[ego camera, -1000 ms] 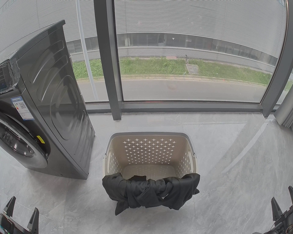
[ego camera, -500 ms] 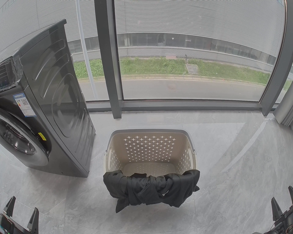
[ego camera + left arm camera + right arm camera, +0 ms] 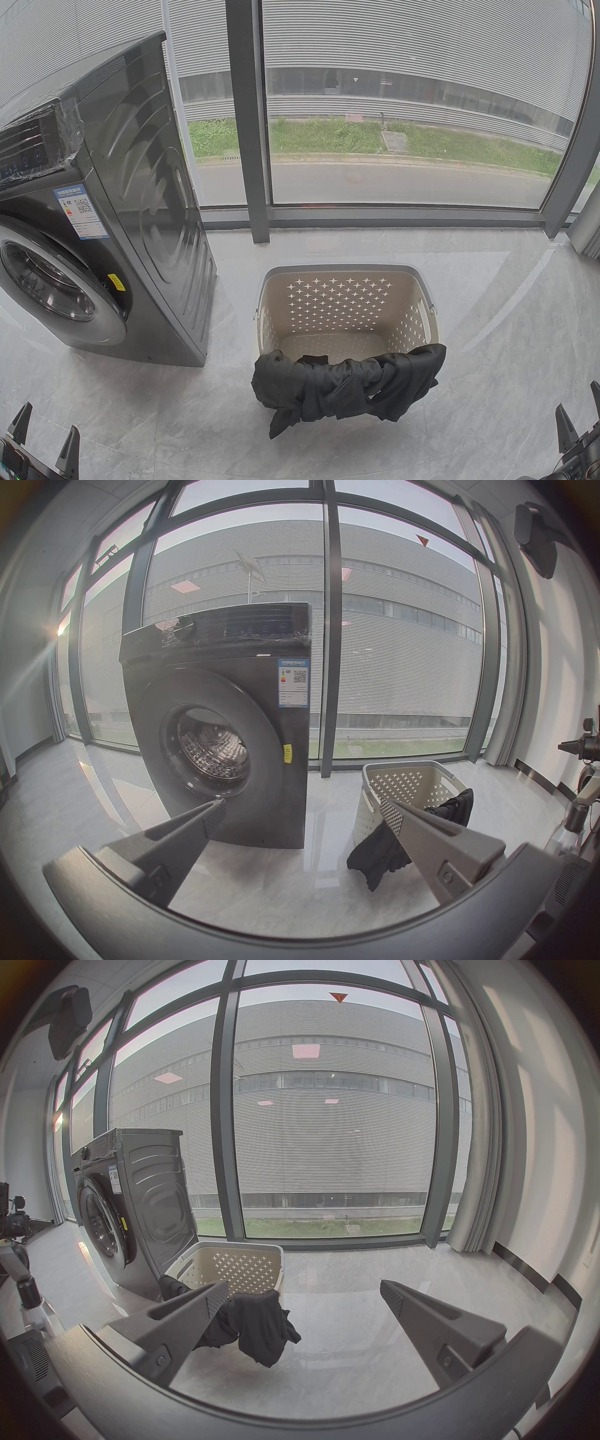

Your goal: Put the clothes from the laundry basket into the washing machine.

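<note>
Grey polished tile floor (image 3: pixel 500 325), full-height window wall (image 3: pixel 400 125) behind the laundry basket (image 3: pixel 340 300), grass and a road outside. Pale curtain (image 3: pixel 481 1179) hung off to the basket's right.

Basket sat on the floor. Washing machine (image 3: pixel 144 206) stood near it on the left, front panel turned toward the robot's side. Porthole (image 3: pixel 209 749) showed the drum, but I couldn't tell whether the door was open.

Dark garment (image 3: pixel 350 387) was bunched along the basket's near rim, part inside and part hanging down the outer wall, one tail reaching toward the floor.

Left gripper (image 3: pixel 49 420) and right gripper (image 3: pixel 577 400) were low, on the robot's side of the basket, one to each side and both well apart from it. Fingers on both were spread, holding nothing.

My read: step in hand was moving left toward the washing machine; pick not started, nothing loaded.

Next move would call for:
- one gripper coming in over the near rim
- pinching a thick fold in the bunched middle, not the loose tail
- lifting high enough for the hanging part to clear the rim, so the basket isn't dragged
- checking the door before carrying the garment left
</note>
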`<state>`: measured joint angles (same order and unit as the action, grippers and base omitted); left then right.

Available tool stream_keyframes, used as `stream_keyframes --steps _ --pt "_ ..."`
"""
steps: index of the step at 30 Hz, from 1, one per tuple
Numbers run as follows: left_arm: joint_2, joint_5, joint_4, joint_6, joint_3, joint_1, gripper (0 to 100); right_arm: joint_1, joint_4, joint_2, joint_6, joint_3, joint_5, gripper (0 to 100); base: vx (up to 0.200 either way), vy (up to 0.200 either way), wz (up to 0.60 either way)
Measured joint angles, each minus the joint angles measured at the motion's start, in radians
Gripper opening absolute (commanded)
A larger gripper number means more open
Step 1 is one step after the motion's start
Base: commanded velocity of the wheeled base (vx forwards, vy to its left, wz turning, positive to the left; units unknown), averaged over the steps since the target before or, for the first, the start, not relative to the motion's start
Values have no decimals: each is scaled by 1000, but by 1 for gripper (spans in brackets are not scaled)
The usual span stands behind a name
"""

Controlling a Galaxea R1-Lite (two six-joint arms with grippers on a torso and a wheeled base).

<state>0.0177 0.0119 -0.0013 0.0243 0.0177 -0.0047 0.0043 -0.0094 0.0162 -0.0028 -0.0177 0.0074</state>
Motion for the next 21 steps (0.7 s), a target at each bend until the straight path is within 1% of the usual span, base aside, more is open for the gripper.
stream_keyframes --steps 21 --pt "0 0 0 -1 0 0 100 0 0 0 0 0 0 100 0 200 0"
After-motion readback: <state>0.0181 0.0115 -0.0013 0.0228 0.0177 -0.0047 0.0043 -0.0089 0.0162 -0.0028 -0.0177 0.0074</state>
